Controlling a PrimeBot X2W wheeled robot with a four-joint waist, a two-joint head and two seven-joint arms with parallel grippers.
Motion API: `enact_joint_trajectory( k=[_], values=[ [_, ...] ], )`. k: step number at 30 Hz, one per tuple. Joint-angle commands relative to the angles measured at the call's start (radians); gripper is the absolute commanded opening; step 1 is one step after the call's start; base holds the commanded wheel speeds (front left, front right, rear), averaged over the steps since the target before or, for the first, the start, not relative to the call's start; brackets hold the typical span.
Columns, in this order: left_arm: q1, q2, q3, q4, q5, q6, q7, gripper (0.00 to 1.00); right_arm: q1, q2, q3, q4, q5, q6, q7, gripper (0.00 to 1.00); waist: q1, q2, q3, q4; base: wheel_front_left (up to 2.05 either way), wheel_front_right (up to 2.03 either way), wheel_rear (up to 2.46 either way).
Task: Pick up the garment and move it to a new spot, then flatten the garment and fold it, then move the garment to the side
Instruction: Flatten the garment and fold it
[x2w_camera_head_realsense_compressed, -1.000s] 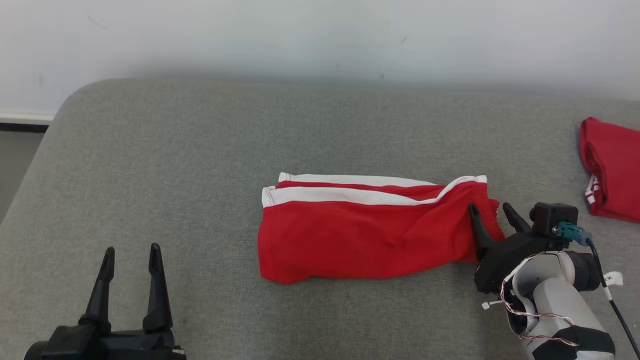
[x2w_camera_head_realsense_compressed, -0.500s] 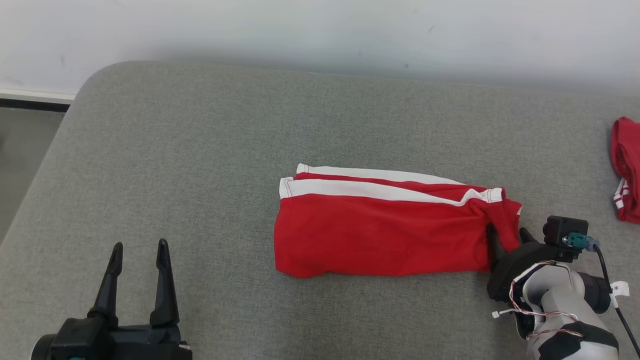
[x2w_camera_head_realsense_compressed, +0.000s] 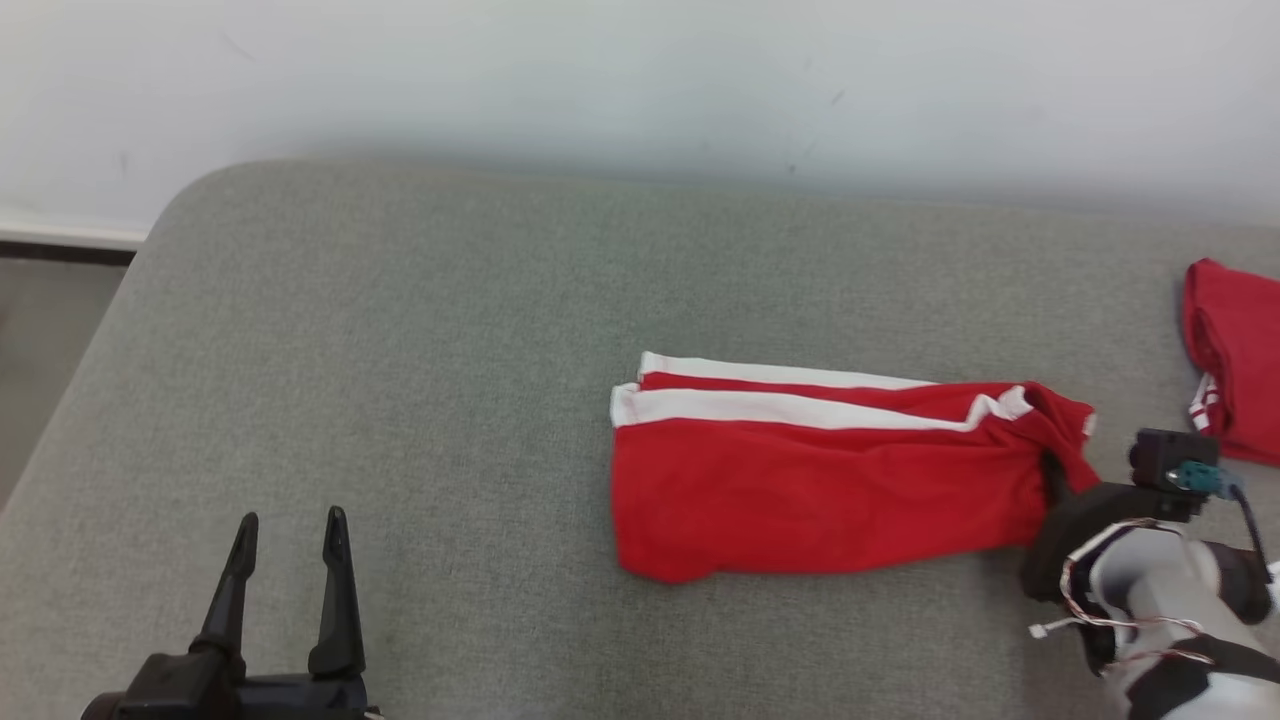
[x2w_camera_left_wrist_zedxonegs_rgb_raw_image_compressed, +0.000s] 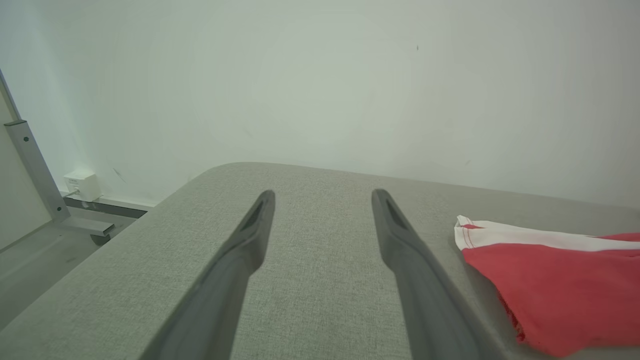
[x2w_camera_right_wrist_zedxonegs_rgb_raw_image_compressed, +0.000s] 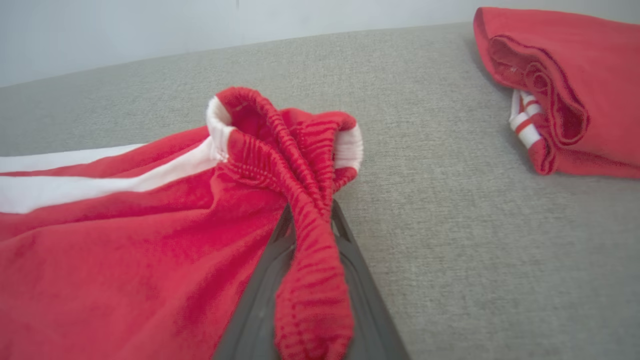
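1. Where your left end effector (x2w_camera_head_realsense_compressed: 291, 516) sits at the lower left of the head view, its two dark fingers stand spread wide with nothing between them. From its wrist, the left end effector (x2w_camera_left_wrist_zedxonegs_rgb_raw_image_compressed: 323, 192) points across bare grey tabletop (x2w_camera_head_realsense_compressed: 400, 350).
2. To the right of that end effector and well apart from it, the garment (x2w_camera_head_realsense_compressed: 800, 490) lies on the tabletop. It is red cloth with white bands along its far edge.
3. At the garment's right end, your right end effector (x2w_camera_head_realsense_compressed: 1052, 478) is pinching the bunched elastic waistband (x2w_camera_right_wrist_zedxonegs_rgb_raw_image_compressed: 305, 280). In the right wrist view the gathered red strip runs down between the two fingers, which are pressed close on it. The cloth just ahead of the fingers puckers upward.
4. Farther right of the right end effector and clear of it, a second red garment (x2w_camera_head_realsense_compressed: 1235, 360) lies folded on the tabletop.
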Motion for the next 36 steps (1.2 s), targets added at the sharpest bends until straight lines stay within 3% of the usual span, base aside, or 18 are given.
enact_joint_trajectory(
  k=[1, 8, 14, 23, 27, 36],
  values=[
    [0.019, -0.002, -0.001, 0.003, 0.001, -0.005, -0.003, 1.0, 0.023, -0.036, 0.022, -0.006, 0.017, 0.0, 0.0, 0.0, -0.0001, -0.0001, -0.035, -0.025, 0.0, 0.0, 0.0],
    [0.049, -0.003, -0.005, 0.001, -0.005, -0.007, -0.003, 1.0, 0.082, -0.137, 0.117, -0.081, 0.108, 0.0, 0.062, 0.0, -0.0001, -0.0001, -0.067, -0.052, 0.0, 0.0, 0.0],
    [0.075, -0.003, 0.001, 0.002, -0.012, -0.006, -0.003, 1.0, 0.108, -0.143, 0.188, -0.223, 0.269, 0.0, 0.207, 0.0, -0.0001, -0.0001, -0.082, -0.085, 0.0, 0.0, 0.0],
    [0.079, -0.003, -0.005, 0.012, -0.019, -0.003, -0.003, 1.0, 0.144, -0.097, 0.204, -0.464, 0.526, 0.0, 0.427, 0.0, -0.0001, -0.0001, -0.101, -0.1, 0.0, 0.0, 0.0],
    [0.068, -0.003, -0.016, 0.017, -0.029, -0.002, -0.003, 1.0, 0.141, -0.04, 0.163, -0.517, 0.612, 0.0, 0.51, 0.0, -0.0001, -0.0001, -0.1, -0.092, 0.0, 0.0, 0.0],
    [0.027, -0.003, -0.068, 0.028, -0.053, 0.018, -0.003, 1.0, 0.072, 0.105, 0.061, -0.469, 0.581, 0.0, 0.559, 0.0, -0.0001, -0.0001, -0.065, -0.032, 0.0, 0.0, 0.0]
  ],
)
